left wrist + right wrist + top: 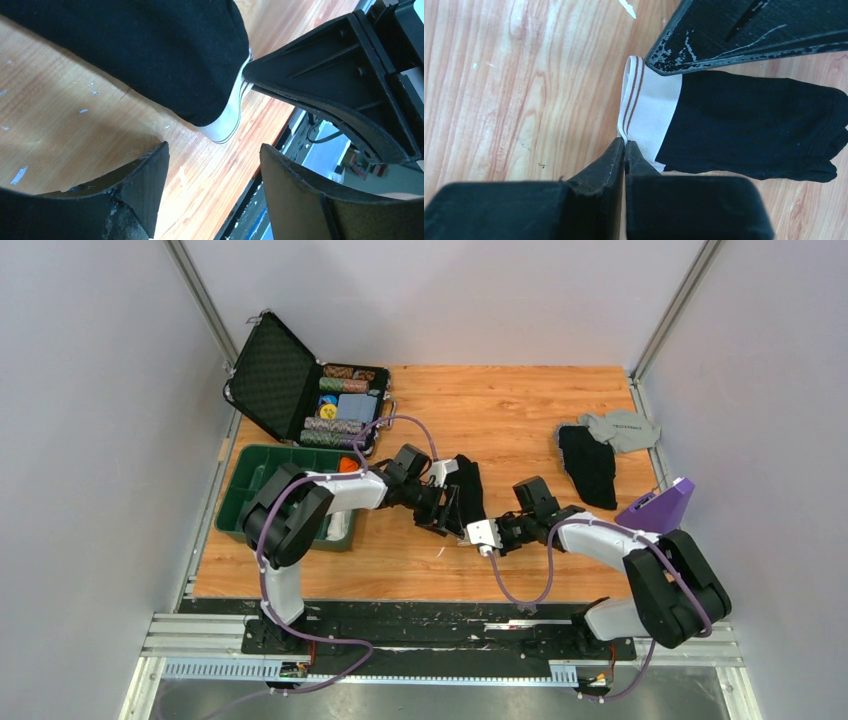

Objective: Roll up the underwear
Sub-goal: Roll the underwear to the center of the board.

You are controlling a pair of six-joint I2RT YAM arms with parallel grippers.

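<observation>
The underwear (468,488) is black cloth with a white waistband that has thin brown stripes, lying in the middle of the wooden table between both grippers. In the right wrist view, my right gripper (625,144) is shut on the near corner of the waistband (649,107); it sits at the garment's near end in the top view (487,537). My left gripper (212,160) is open and empty just above the table, with the waistband end of the underwear (150,50) ahead of its fingers; it is on the garment's left side in the top view (450,512).
An open black case (275,380) with poker chips stands at the back left, with a green tray (245,490) in front of it. A second black garment (588,465) and a light grey one (622,428) lie at the back right. A purple object (660,505) sits near the right edge.
</observation>
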